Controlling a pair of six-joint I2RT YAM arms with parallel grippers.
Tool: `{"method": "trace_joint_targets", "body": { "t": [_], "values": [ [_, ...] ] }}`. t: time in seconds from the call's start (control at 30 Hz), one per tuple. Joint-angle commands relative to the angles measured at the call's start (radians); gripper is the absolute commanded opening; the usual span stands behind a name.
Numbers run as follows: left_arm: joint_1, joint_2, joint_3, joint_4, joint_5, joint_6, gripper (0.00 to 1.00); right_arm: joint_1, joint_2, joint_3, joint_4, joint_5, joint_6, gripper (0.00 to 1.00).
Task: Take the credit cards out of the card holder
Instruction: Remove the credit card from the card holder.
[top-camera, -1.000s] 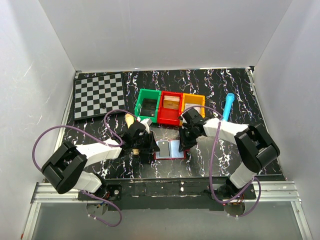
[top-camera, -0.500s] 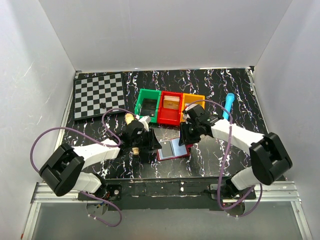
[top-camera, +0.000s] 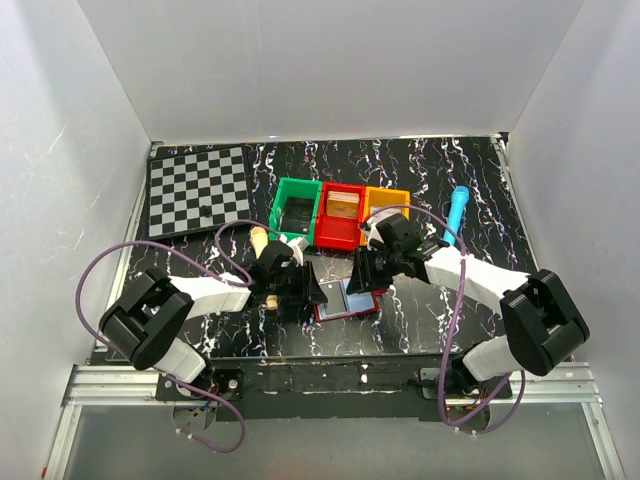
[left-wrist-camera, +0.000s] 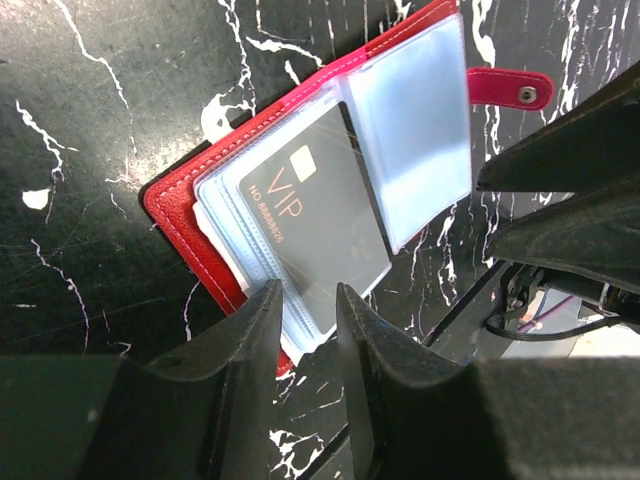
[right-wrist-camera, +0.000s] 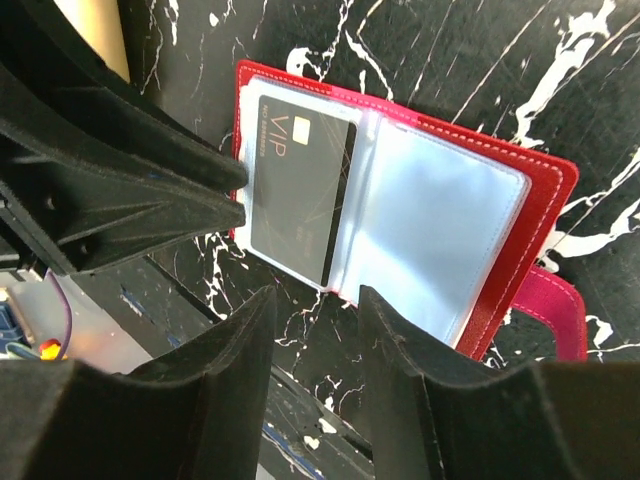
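as a second ago, both arms are crowded in over the small dark-red leather card holder (top-camera: 347, 300), which now sits slightly turned on the black white-veined table (top-camera: 440, 312), lying open just ahead of the arm bases. the left gripper (left-wrist-camera: 305, 295) is still at the holder's near corner, its jaws a narrow gap apart around the edge of the clear sleeves. whether they press on anything i cannot tell. the right gripper (right-wrist-camera: 315, 300) hovers by the opposite edge, jaws parted and empty.

the black "vip" credit card (left-wrist-camera: 315, 235) still sits in its sleeve, so i'd say no card is out yet and the pinch is still to come. from above, the grippers hide much of the holder, and any cards under the stacked sleeves can't be made out. beyond stand green (top-camera: 279, 208), red (top-camera: 338, 238) and orange (top-camera: 390, 193) plastic bins.
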Motion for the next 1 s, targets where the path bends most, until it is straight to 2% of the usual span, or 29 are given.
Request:
{"method": "trace_joint_targets", "body": {
  "t": [0.0, 0.2, 0.4, 0.67, 0.97],
  "values": [
    [0.003, 0.029, 0.037, 0.007, 0.027, 0.001, 0.28, 0.004, 0.003, -0.02, 0.05, -0.049, -0.002, 0.47],
    [0.006, 0.052, 0.043, 0.012, 0.02, 0.006, 0.27, 0.004, 0.008, -0.038, 0.068, -0.048, 0.009, 0.53],
    [0.013, 0.06, 0.046, 0.004, 0.015, 0.016, 0.27, 0.004, 0.026, -0.056, 0.111, -0.065, 0.036, 0.53],
    [0.036, -0.046, 0.028, -0.028, 0.0, 0.029, 0.32, 0.004, 0.029, -0.07, 0.129, -0.066, 0.05, 0.53],
    [0.036, 0.013, 0.029, 0.09, 0.11, -0.023, 0.32, 0.004, 0.032, -0.081, 0.169, -0.063, 0.084, 0.53]
  ]
}}
